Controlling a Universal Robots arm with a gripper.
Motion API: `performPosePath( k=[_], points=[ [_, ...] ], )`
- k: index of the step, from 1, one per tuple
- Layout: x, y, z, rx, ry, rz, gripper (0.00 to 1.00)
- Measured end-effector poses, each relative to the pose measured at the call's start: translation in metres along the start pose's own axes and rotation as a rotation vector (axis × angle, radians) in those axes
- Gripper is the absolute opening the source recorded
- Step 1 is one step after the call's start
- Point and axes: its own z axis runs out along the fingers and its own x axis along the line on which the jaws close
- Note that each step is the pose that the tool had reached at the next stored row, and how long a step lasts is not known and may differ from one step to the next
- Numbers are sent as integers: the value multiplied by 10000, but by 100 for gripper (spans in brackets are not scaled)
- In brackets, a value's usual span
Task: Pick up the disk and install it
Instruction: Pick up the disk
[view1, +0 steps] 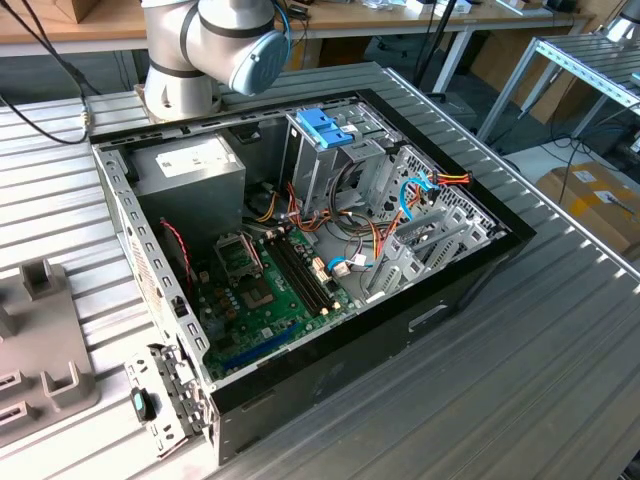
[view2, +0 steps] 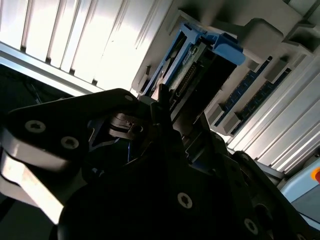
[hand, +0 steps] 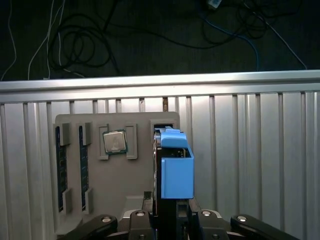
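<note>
In the exterior view the arm (view1: 215, 40) rises from its base at the far edge of the desk (view1: 520, 380), behind the open computer case (view1: 330, 370), its pale blue-capped joint turned towards the case. In the first wrist view the tool (hand: 172, 212) points down at a grey holder tray (hand: 140, 180) and straddles the disk (hand: 177, 172). The disk stands on edge there, its bright blue rail facing the camera, at a slot just beside the pocket that holds a processor chip (hand: 114, 142). The tool is clenched on the disk, but whether the disk rests in the slot or hangs just above it cannot be told. Two memory modules (hand: 61, 165) lie in the tray's grooves, on the far side of the chip from the disk.

The desk is ribbed aluminium. Inside the case sit a green motherboard (view1: 260, 290), a grey power supply (view1: 190, 165) and a metal drive cage with a blue latch (view1: 322, 128). Beyond the desk's edge, loose cables (hand: 75, 45) lie on a dark floor, and a cardboard box (view1: 590, 195) stands at the exterior view's right.
</note>
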Motion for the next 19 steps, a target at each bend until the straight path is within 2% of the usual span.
performPosePath(
  k=[19],
  points=[
    [5,-6,-265,-1,0,0,35]
  ],
)
